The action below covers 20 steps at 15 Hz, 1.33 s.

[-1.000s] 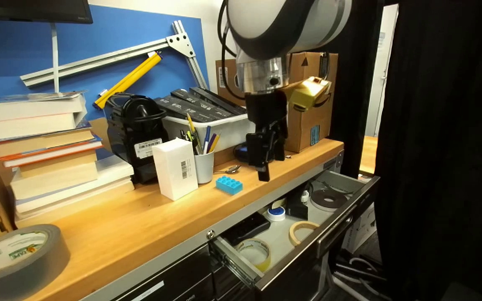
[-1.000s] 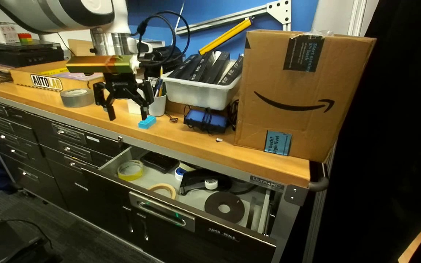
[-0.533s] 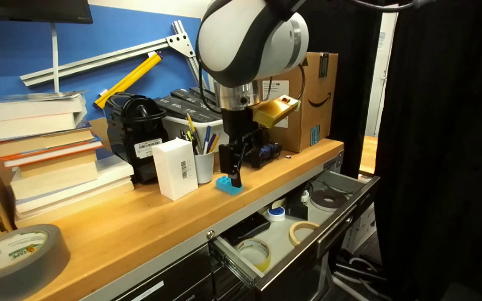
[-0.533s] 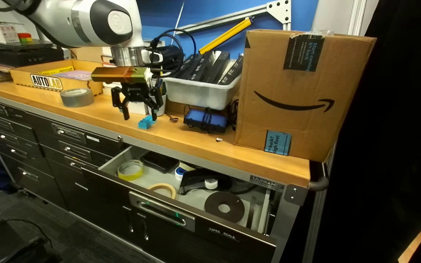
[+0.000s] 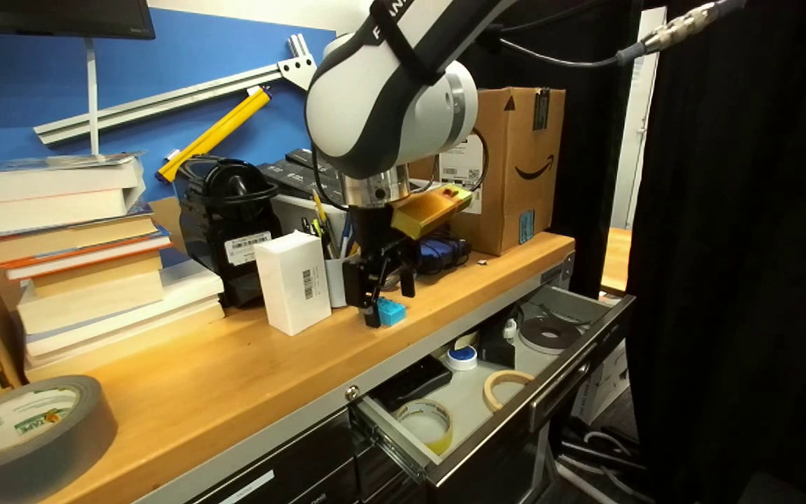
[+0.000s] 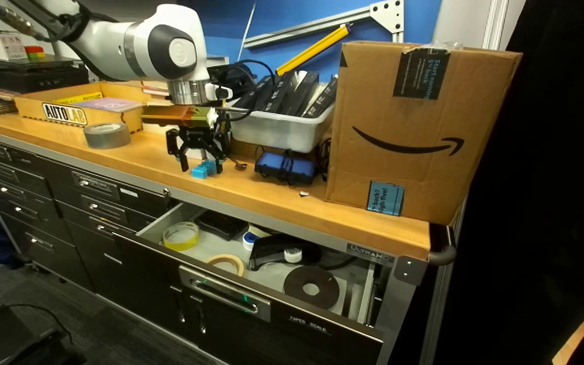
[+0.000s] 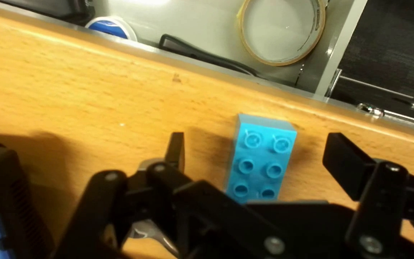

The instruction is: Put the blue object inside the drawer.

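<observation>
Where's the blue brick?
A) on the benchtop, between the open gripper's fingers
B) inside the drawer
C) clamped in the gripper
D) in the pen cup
A: in the wrist view, benchtop shows on both sides between the blue brick and the open gripper.

the gripper (image 7: 256,153) is straddling the blue brick (image 7: 261,162), and bare worktop (image 7: 309,172) is showing between brick and fingers (image 7: 349,165) on both sides. behind the brick, a white box (image 5: 294,283) and a pen cup (image 5: 335,283) are blocking the way. farther along from the brick, a dark-blue flat thing (image 6: 271,163) and a cardboard box (image 6: 413,170) are taking up room. in front of the brick, bare worktop is running to the edge; below, the open drawer (image 5: 469,396) is offering pale floor between a yellow tape roll (image 6: 180,247) and a tan ring (image 5: 488,393), its front rising farthest from the brick.
</observation>
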Motion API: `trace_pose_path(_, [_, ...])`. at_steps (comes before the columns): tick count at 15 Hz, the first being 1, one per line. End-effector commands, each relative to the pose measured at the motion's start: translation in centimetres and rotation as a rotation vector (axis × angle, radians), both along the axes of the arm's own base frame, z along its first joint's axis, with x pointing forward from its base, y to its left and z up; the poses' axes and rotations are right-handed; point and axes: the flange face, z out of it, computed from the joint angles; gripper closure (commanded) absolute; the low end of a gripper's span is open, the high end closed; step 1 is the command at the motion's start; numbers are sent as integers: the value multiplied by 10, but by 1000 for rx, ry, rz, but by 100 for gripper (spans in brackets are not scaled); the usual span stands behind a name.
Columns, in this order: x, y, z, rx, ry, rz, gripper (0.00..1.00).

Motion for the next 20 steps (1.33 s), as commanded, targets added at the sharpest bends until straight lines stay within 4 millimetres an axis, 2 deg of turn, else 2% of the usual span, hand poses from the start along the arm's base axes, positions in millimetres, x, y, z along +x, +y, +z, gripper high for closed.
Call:
trace_pose_path(1, [14, -4, 1, -3, -49, -50, 32])
trace_pose_path(6, [7, -22, 15, -6, -30, -109, 73])
trace_pose_path(8, [-9, -41, 18, -58, 75, -98, 87])
trace_pose_path(11, [-49, -87, 21, -129, 255, -91, 86])
trace_pose_path(13, [-62, -115, 12, -139, 319, -95, 86])
trace_pose_path(16, [-67, -139, -8, -97, 335, -94, 86])
trace_pose_path(18, [-64, -142, -30, -75, 316, -116, 86])
trace_pose_path(19, [-64, -141, -39, -68, 305, -126, 68])
trace_pose_path(20, [-65, -140, -46, -59, 297, -127, 39])
